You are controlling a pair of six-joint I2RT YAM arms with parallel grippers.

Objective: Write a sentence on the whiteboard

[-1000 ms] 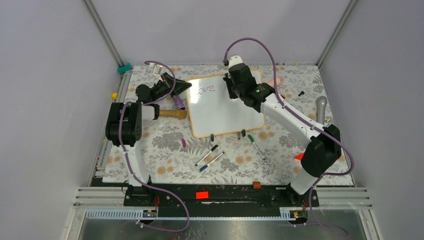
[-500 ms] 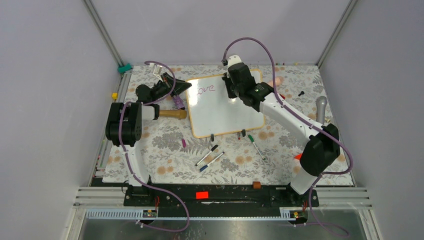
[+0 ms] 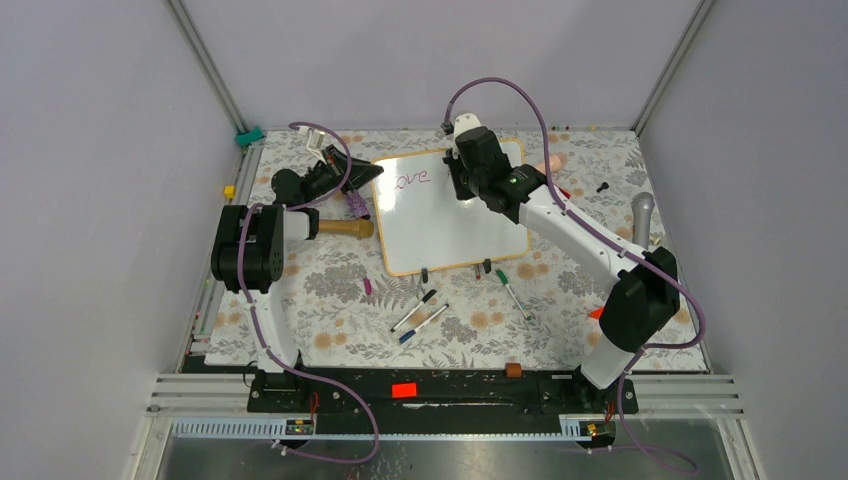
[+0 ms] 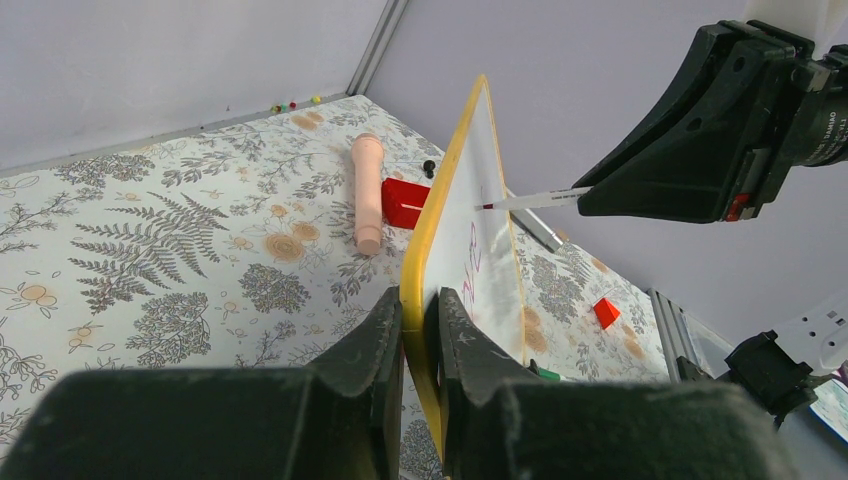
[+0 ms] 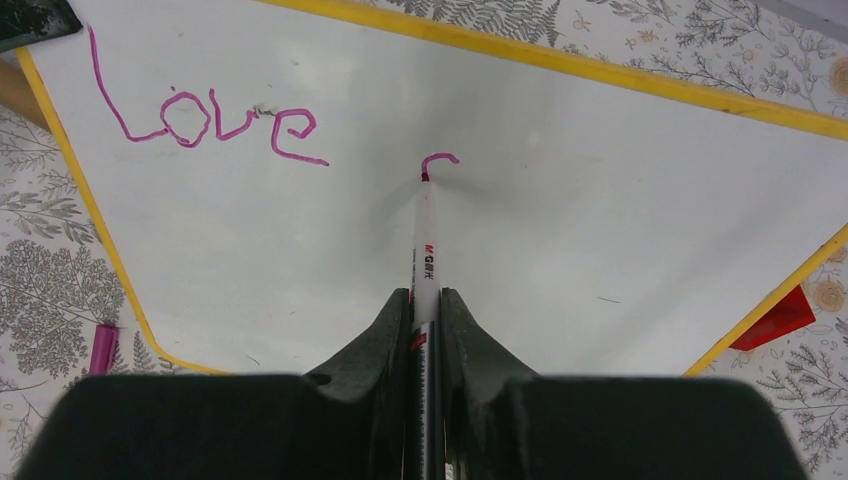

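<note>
While left gripper (image 4: 420, 322) clamps the whiteboard (image 5: 620, 190), right gripper (image 5: 427, 300) grips marker (image 5: 425, 235), tip touching it.

Your left arm (image 3: 262, 240) is folding up at the left-centre of the top view, its forearm running out toward the upper middle of the frame. At its end the left gripper (image 4: 420, 305) is pinching the framed edge of the whiteboard (image 4: 475, 225), with one finger lying on each face and the jaws drawn nearly together. Your right arm (image 3: 585, 240) is stretching diagonally from the lower right up to the upper centre, its wrist pitching downward. The right gripper (image 5: 425, 298) is clamping the marker (image 5: 425, 235) tightly, its fingers pressing either side of the barrel.
</note>
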